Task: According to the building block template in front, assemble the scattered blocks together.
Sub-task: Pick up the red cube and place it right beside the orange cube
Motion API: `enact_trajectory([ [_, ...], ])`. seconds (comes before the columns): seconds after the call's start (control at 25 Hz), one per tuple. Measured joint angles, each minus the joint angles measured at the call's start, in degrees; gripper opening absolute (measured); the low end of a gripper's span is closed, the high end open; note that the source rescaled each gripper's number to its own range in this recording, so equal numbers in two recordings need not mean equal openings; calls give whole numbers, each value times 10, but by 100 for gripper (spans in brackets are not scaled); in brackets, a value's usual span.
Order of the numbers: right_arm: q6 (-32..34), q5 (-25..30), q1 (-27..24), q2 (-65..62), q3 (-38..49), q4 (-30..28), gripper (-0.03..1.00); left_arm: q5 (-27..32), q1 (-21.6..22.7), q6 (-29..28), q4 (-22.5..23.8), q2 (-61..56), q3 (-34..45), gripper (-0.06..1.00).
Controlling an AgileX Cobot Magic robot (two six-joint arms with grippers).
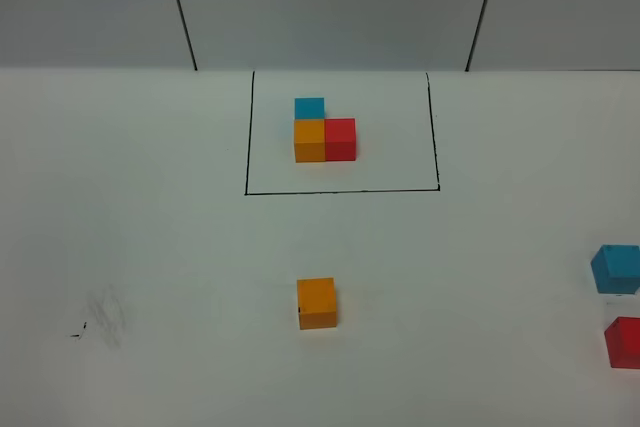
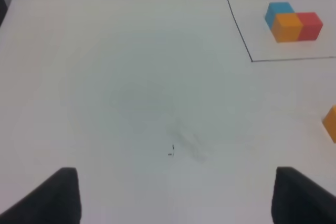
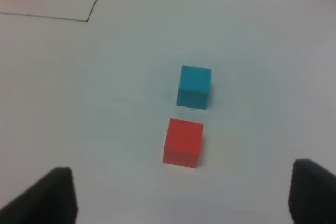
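Overhead view of the worktop [image 1: 150, 247]. The building block template [image 1: 325, 137], framed in black, sits at 12 o'clock; the orange cube [image 1: 316, 303] lies at 6 o'clock of it, the blue cube [image 1: 616, 269] and red cube [image 1: 624, 341] near 4 o'clock, close together. Both the left jaws and the right jaws stand wide, empty. Likely hazard: jaws lowered on one close neighbour nudge the other

High camera looking down at table [image 1: 150, 247], wrist cameras lower, nearer, all sharing the building block template [image 1: 325, 134]
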Motion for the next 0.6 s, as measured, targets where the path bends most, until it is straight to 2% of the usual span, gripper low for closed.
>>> enact_trajectory([
  [0.2, 0, 0, 0, 0, 0, 0, 67, 1, 0, -7, 0, 0, 51, 63],
  [0.6, 0, 0, 0, 0, 0, 0, 67, 3, 5, -9, 0, 0, 54, 63],
])
